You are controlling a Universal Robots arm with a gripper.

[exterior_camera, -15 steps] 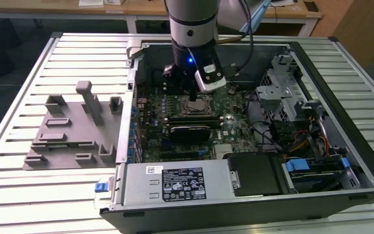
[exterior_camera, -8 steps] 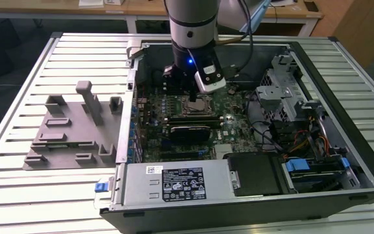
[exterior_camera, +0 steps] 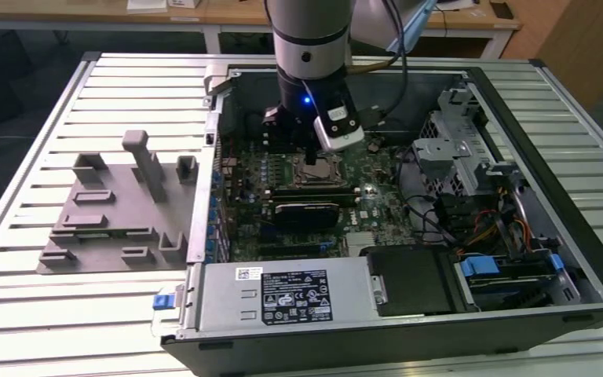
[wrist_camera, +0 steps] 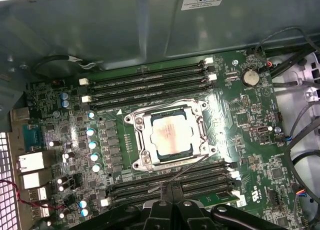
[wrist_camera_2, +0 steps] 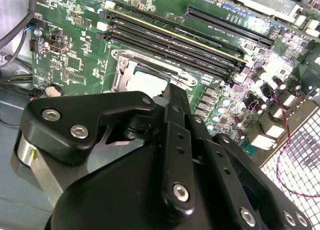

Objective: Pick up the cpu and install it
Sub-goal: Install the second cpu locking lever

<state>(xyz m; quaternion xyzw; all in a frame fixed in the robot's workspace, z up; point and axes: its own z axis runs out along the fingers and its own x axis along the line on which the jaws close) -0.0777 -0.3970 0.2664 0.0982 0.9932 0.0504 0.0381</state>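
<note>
silver-white, the cpu (wrist_camera: pixel 168 134) lay flat in its socket (wrist_camera: pixel 146 157) on the green board (wrist_camera: pixel 250 135), memory slots (wrist_camera: pixel 145 85) on two sides of it. in the exterior view a grey fixture (exterior_camera: pixel 113 216) sat at the left on the slatted table (exterior_camera: pixel 29 314), and the claw (exterior_camera: pixel 299 154) hung inside the open case (exterior_camera: pixel 553 196), just above the socket. it held nothing visible; it was closed.

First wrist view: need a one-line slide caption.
The cpu sits in the motherboard socket, framed by memory slots, with the gripper just above it.
</note>
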